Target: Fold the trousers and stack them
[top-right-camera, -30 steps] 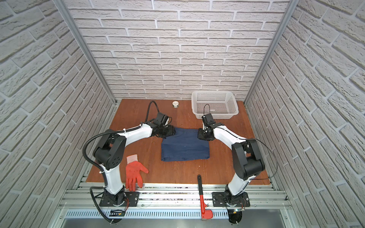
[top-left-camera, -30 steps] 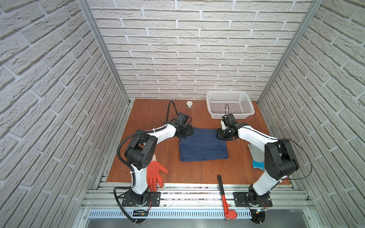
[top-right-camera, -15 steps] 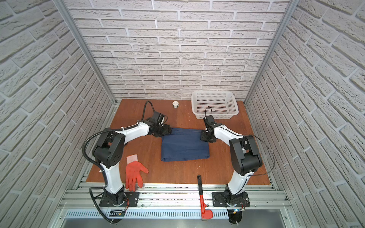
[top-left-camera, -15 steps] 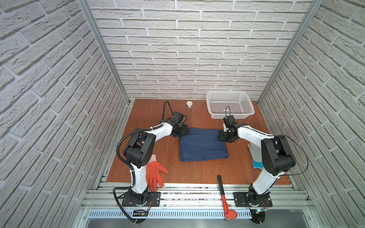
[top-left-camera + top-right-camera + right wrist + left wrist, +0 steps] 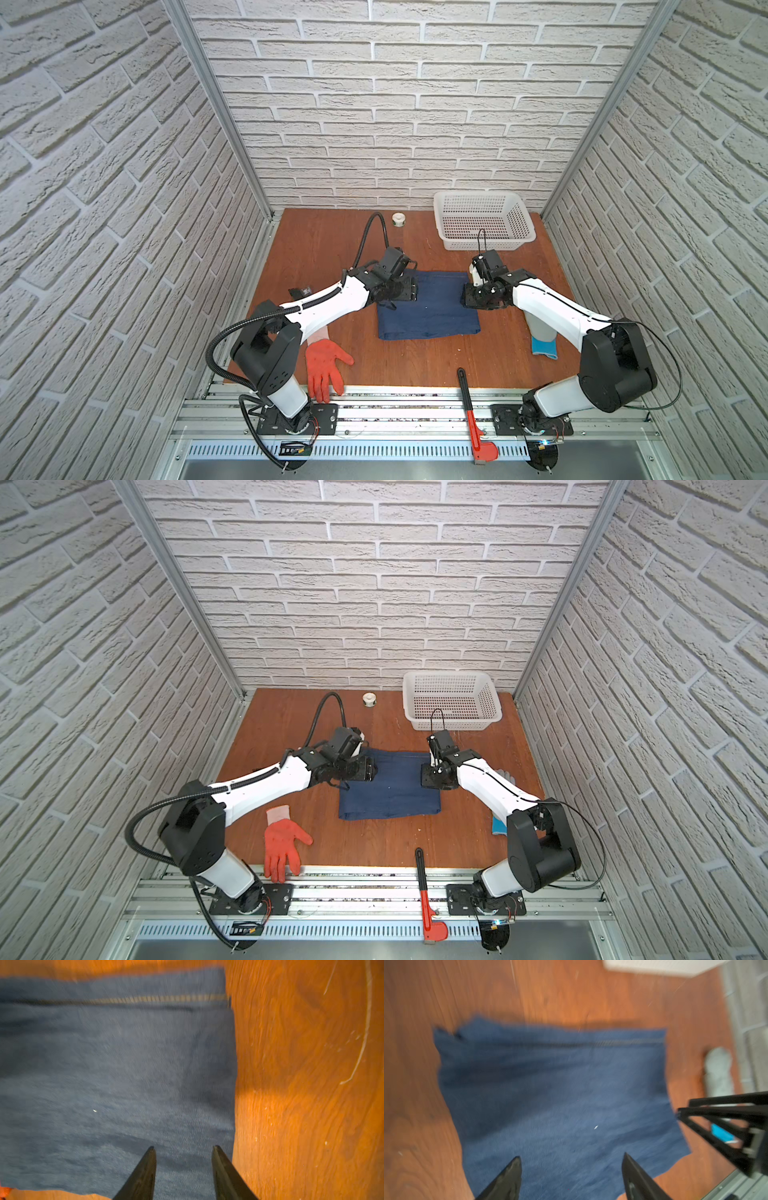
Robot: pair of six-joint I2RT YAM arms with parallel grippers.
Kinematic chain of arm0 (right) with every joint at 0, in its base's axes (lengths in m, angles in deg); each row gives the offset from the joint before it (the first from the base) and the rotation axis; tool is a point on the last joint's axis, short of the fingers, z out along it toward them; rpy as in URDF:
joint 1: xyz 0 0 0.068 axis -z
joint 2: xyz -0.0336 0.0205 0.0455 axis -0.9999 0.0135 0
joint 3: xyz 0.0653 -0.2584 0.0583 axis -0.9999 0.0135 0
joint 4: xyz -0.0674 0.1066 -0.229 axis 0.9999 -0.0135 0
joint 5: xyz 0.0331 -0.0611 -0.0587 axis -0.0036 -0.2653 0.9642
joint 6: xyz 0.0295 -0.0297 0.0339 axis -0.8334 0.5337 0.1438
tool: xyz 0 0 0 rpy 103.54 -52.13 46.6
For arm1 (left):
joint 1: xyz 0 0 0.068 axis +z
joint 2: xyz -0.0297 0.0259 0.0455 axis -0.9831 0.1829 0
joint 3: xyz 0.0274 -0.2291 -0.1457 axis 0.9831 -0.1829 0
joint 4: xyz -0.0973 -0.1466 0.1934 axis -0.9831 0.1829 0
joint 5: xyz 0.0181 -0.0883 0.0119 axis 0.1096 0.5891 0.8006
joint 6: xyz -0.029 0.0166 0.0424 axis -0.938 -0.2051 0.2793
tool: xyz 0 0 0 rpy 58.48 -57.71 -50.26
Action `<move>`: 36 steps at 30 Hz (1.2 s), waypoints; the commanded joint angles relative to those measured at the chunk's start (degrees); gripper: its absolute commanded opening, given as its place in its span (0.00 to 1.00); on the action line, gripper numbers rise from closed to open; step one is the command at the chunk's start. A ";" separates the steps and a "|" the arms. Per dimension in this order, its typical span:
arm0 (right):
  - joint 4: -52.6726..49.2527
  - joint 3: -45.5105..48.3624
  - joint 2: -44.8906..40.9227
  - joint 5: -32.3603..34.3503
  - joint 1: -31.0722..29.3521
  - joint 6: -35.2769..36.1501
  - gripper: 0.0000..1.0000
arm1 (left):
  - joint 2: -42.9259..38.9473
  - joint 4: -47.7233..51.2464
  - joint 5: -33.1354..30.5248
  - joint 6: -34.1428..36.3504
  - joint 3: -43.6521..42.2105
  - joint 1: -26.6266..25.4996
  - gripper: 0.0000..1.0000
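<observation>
- The trousers (image 5: 428, 305) are lying folded into a flat, roughly square blue packet near the middle of the table (image 5: 332, 249), showing in both top views (image 5: 388, 785).
- The left gripper (image 5: 409, 289) is hovering over the packet's far left corner, clear of the cloth.
- In the left wrist view, which is blurred, its jaws are standing wide apart (image 5: 571, 1157) over the denim (image 5: 550, 1088) and gripping nothing.
- The right gripper (image 5: 471, 297) is sitting at the packet's far right edge, partly over bare wood.
- In the right wrist view its jaws are parted by a narrower gap (image 5: 184, 1147), nothing is lying between them, and cloth (image 5: 114, 1074) and bare wood are showing below.
- A line of pale stitching (image 5: 162, 999) is running along the trousers' far edge.
- A white basket (image 5: 486, 245) is standing at the far right of the table, apart from the trousers.
- An orange glove (image 5: 326, 363) is lying at the near left edge, a grey glove (image 5: 540, 332) under the right arm, and a red wrench (image 5: 469, 409) across the front rail.
</observation>
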 commanded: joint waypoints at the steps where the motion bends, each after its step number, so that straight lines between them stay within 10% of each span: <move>1: -0.21 1.67 0.31 0.12 -0.81 -1.34 0.46 | 3.21 -4.11 1.72 -4.28 -3.82 -1.01 0.75; 23: 8.64 -4.60 13.49 -2.09 -15.55 -8.21 0.44 | -3.47 5.58 -4.20 5.00 -11.32 15.51 0.75; 36: 2.50 -6.41 -6.57 13.22 -15.58 -1.32 0.49 | -10.26 24.04 -23.47 -2.78 0.73 -1.57 0.87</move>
